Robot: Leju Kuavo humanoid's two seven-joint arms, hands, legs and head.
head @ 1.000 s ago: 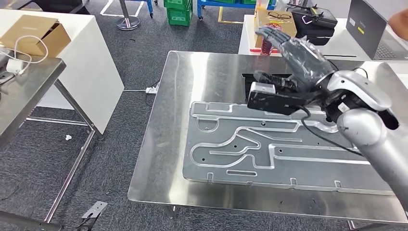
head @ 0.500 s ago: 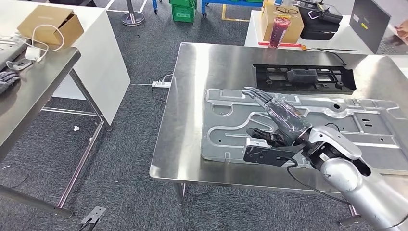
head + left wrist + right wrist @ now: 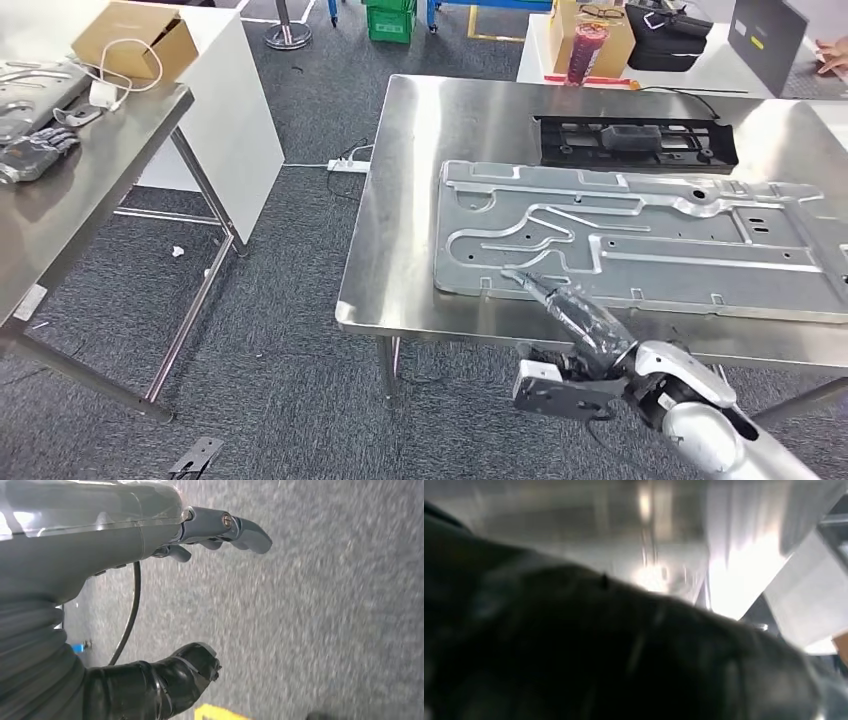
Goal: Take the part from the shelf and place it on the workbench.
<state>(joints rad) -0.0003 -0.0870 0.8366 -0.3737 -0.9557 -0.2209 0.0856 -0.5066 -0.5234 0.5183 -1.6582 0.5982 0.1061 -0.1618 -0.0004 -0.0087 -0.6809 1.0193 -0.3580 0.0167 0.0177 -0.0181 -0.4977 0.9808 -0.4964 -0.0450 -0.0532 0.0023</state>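
A large silver stamped metal plate [image 3: 640, 235] lies flat on the steel workbench [image 3: 420, 200]. Behind it on the same bench lies a long black part [image 3: 635, 145]. My right hand [image 3: 575, 315] hangs at the bench's front edge, just below the plate's near left corner, fingers stretched out and holding nothing. In the right wrist view that hand [image 3: 599, 645] is a dark blur in front of bright metal. My left hand [image 3: 200, 595] hangs over grey carpet, thumb and fingers [image 3: 235, 527] apart with nothing between them.
A second steel table [image 3: 90, 180] stands to the left with grey gloves and a cardboard box [image 3: 135, 40] behind it. A power strip [image 3: 348, 165] lies on the carpet between the tables. A back table holds a red cup [image 3: 587, 45], a black bag and a laptop; a person's hand [image 3: 830, 55] rests there.
My right arm has dropped from above the plate to below the bench's front edge, hand empty throughout. The whole view has shifted, so the camera moved; plate and black part stay put.
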